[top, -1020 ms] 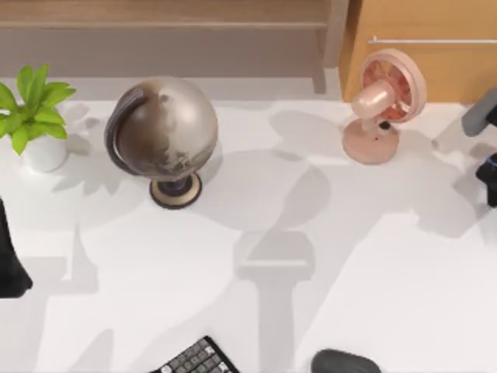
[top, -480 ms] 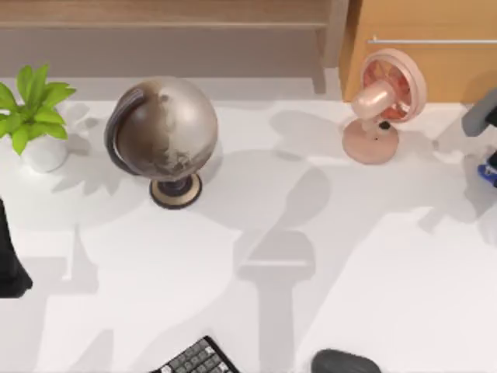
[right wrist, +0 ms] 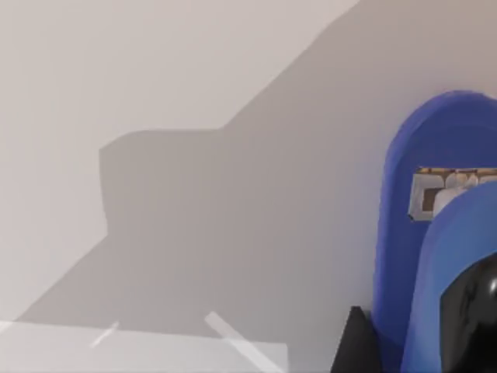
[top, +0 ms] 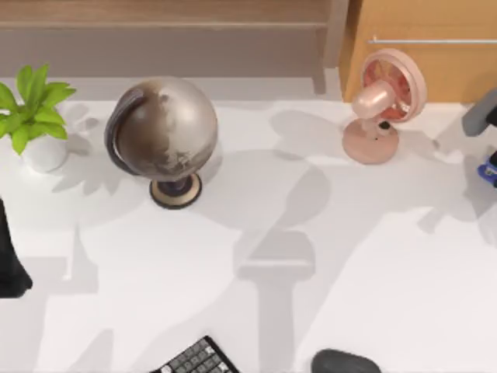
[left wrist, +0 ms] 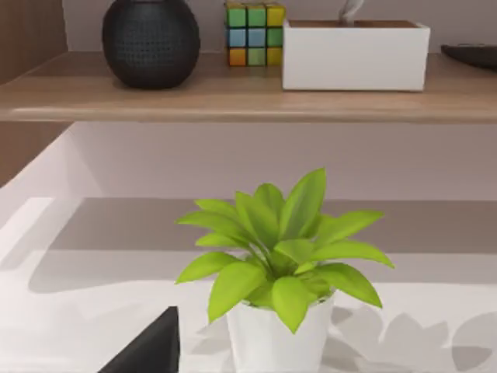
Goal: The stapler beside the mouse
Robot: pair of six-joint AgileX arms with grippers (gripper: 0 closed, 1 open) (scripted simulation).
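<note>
The blue stapler [top: 489, 171] lies at the table's far right edge, only partly in the top view. In the right wrist view the stapler [right wrist: 435, 256] looms close over the white tabletop, and dark parts of my right gripper [right wrist: 419, 346] sit against its near end. The grey right arm [top: 483, 113] reaches in just behind it. The dark mouse [top: 345, 362] rests at the front edge, right of centre and far from the stapler. My left arm [top: 9, 268] is parked at the left edge.
A globe [top: 163, 136] stands back left and a pink fan [top: 380, 105] back right. A potted plant [top: 35, 116] sits at the far left. A black keyboard [top: 198, 359] pokes in at the front. A shelf [left wrist: 248, 89] carries a dark vase, a colour cube and a white box.
One second ago a dark part of the right gripper showed over the stapler at the right edge. It has since left that spot and more of the blue stapler shows. The left arm stayed still.
</note>
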